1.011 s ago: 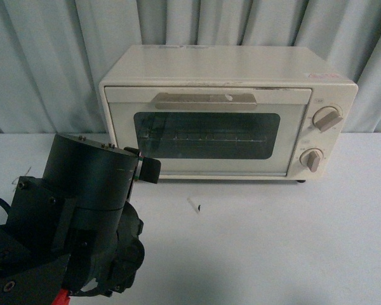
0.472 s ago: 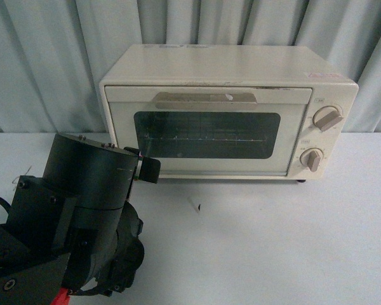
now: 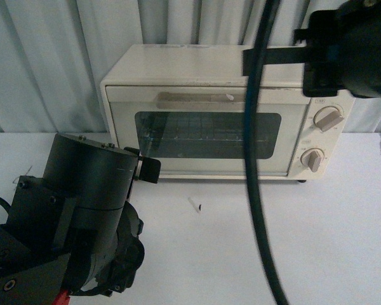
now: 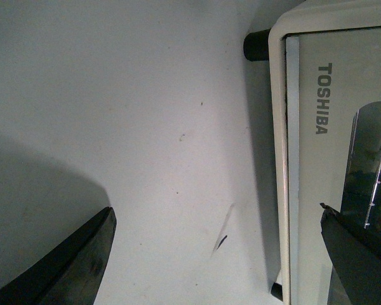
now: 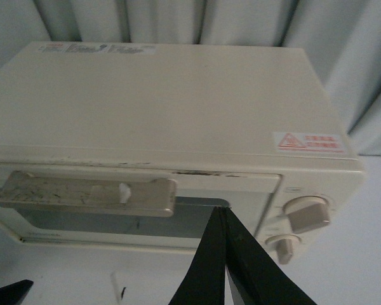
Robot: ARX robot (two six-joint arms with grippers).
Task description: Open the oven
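Note:
The oven [image 3: 228,70] is a cream-white box at the back of the table, with its glass door [image 3: 206,136] shut. Its flat bar handle [image 3: 203,97] runs along the door's top, and two beige knobs [image 3: 328,119] sit at its right. My right gripper [image 5: 221,210] is shut and empty. It hovers above the oven's front, its tip just off the handle's [image 5: 86,194] right end. My left gripper [image 4: 216,213] is open low over the table, by the oven's [image 4: 317,95] lower left corner. One finger [image 4: 352,254] overlaps the door glass.
The white table [image 3: 317,241] spreads in front of the oven, with a small scrap [image 3: 195,204] lying on it. A grey curtain [image 3: 44,63] hangs behind. My right arm [image 3: 349,44] and its black cable [image 3: 257,190] cross the front view. The left arm's bulk [image 3: 82,216] fills the lower left.
My right arm and its cable have come into the front view at the upper right, over the oven. The left arm and the oven door have not moved.

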